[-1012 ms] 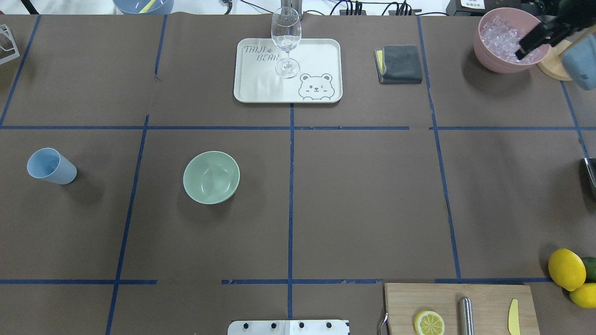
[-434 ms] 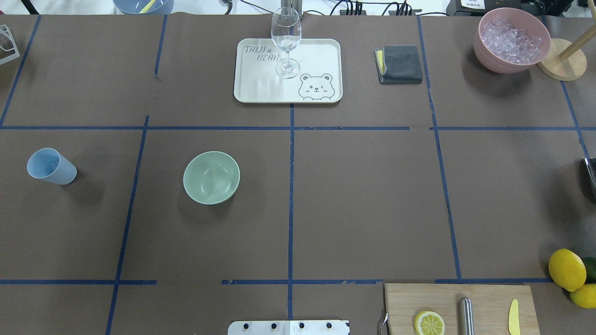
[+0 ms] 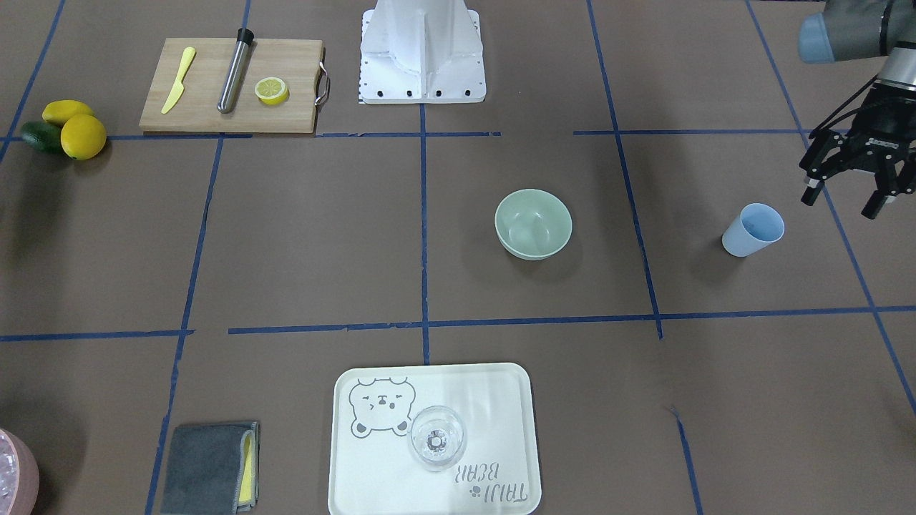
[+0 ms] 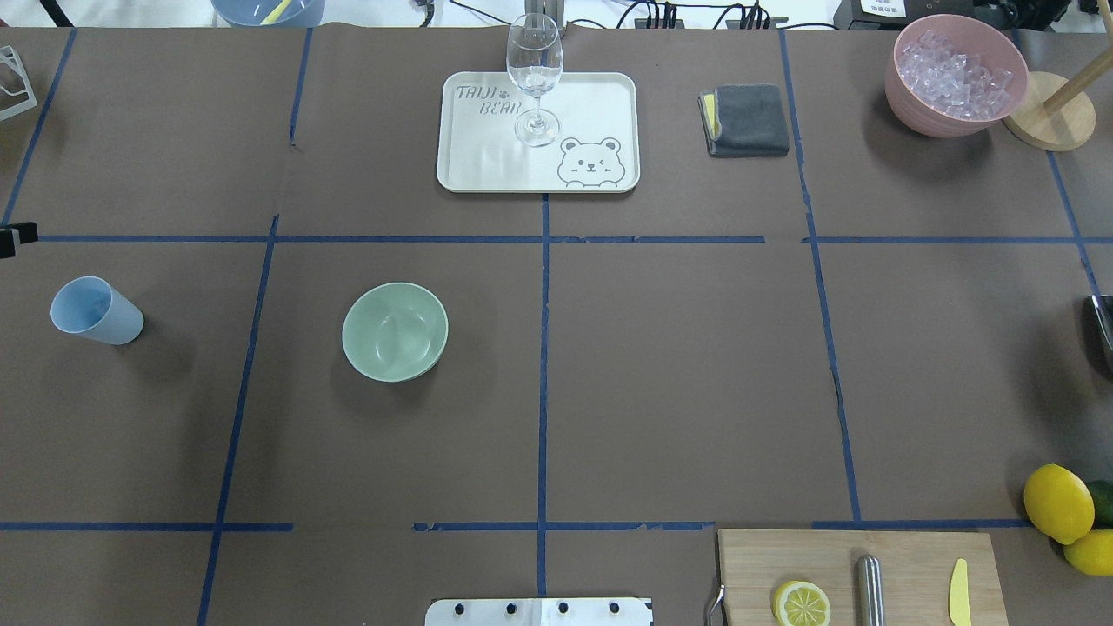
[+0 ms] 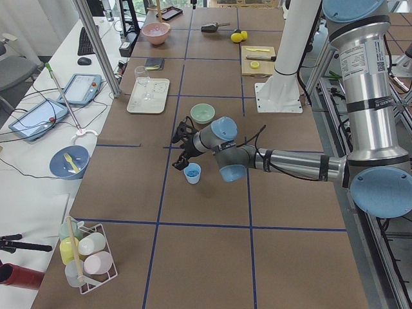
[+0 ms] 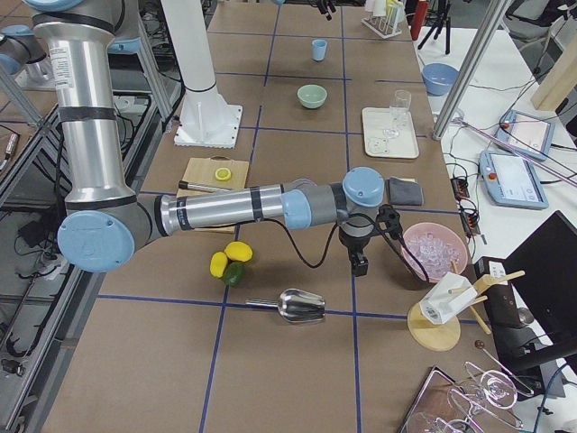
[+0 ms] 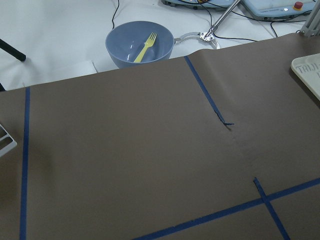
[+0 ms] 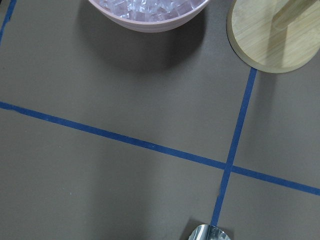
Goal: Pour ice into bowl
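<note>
From across the table: finds the sage-green bowl (image 3: 533, 223) upright and empty, well inside the tabletop toward the robot's left end. Finds the left gripper (image 3: 841, 202) hanging near that end, fingers spread wide and holding nothing, just beside the blue cup (image 3: 751, 230) without touching it. Catches a sliver of the pink bowl (image 3: 27, 476) at the corner of the operators' edge and the robot's right end.

From overhead: shows the ice (image 4: 952, 74) heaped in the pink bowl at that corner, next to a wooden stand (image 4: 1048, 122).

From the left end: puts the left gripper (image 5: 177, 153) over the table by the blue cup, with the sage-green bowl (image 5: 202, 113) behind.

From the right end: places the right gripper (image 6: 360, 268) above the table near the pink bowl; cannot tell whether its fingers are wide or narrow. Shows a metal scoop (image 6: 302, 307) lying near the right end.

From the left wrist: takes in bare tabletop, a blue bowl (image 7: 122, 50) with a yellow fork (image 7: 145, 45) beyond the operators' edge, and no fingers.

From the right wrist: looks down on ice (image 8: 150, 4) in the pink bowl, with no fingers in sight.
</note>
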You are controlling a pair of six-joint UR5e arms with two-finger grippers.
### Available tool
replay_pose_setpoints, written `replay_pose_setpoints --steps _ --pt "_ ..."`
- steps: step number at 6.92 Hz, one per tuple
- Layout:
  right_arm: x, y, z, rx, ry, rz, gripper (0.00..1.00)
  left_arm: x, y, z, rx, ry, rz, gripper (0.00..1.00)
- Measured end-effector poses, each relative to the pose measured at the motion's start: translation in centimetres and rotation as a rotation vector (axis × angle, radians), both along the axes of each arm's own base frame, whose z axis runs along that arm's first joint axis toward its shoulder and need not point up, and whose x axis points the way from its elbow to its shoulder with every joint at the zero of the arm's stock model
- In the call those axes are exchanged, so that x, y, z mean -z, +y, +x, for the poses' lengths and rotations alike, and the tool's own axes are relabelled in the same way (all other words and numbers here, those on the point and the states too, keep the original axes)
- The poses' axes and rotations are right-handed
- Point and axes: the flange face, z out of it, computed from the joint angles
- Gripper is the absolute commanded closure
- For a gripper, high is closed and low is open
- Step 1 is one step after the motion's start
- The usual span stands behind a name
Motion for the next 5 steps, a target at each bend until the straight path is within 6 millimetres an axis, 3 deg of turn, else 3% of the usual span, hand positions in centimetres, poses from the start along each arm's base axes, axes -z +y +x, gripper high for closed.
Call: replay_pose_setpoints --steps 2,5 --pt "-0.3 0.2 0.1 -0.003 0.002 -0.005 0.0 -2.0 3.6 2.9 0.07 0.006 -0.018 0.0" --pt "-0.8 0.8 0.2 -0.002 0.005 -0.012 0.0 -3.4 7.2 8.2 0.104 -0.014 -0.013 0.0"
